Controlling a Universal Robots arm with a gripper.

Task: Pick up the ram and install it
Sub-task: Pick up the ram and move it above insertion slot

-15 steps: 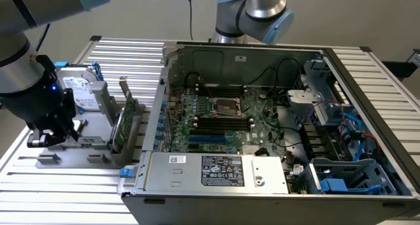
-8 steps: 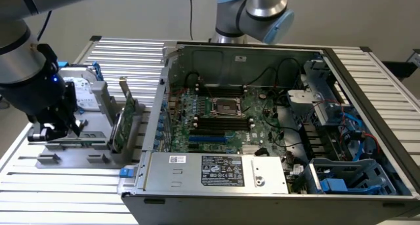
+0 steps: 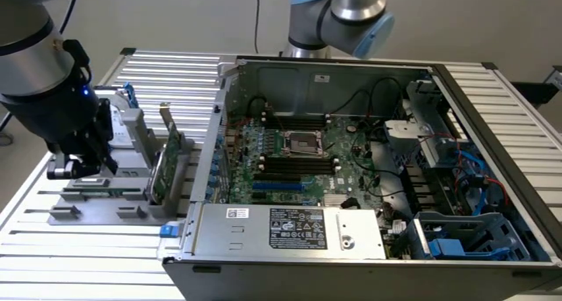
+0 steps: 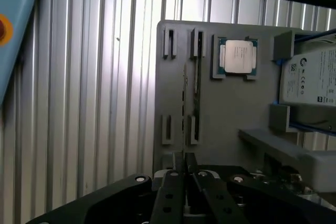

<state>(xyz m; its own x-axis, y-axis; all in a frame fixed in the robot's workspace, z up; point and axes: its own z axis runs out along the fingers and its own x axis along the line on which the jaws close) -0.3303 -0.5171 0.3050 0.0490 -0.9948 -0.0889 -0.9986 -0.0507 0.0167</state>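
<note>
The arm (image 3: pixel 39 70) stands at about nine o'clock in the exterior view. Its thick black and silver wrist is directed almost straight down over the slatted table (image 3: pixel 88 261). The gripper (image 3: pixel 81 170) hangs at the lowest end of the arm, just above the grey fixture plate (image 3: pixel 131 197), on the side of the plate that is farthest from the computer case (image 3: pixel 320 83). The case lies open toward three o'clock from the gripper, with the motherboard (image 3: pixel 351 176) inside it. A green expansion card (image 3: pixel 167 159) stands upright on the plate between the gripper and the case.

In the wrist view the ram (image 4: pixel 184 108) is seen on its edge, as a thin line that runs away from the fingertips over the plate, between the small holder posts. The near end of it goes in directly between the two black fingers (image 4: pixel 170 192). The fingers are drawn nearly together, with only the thin board between them, so the gripper seems to be clamped on the ram. Whether the ram sits in its holder or is already raised above it cannot be judged from this angle. The square silver processor chip (image 4: pixel 237 56) rests in its own pocket on the same plate, apart from the ram.
</note>
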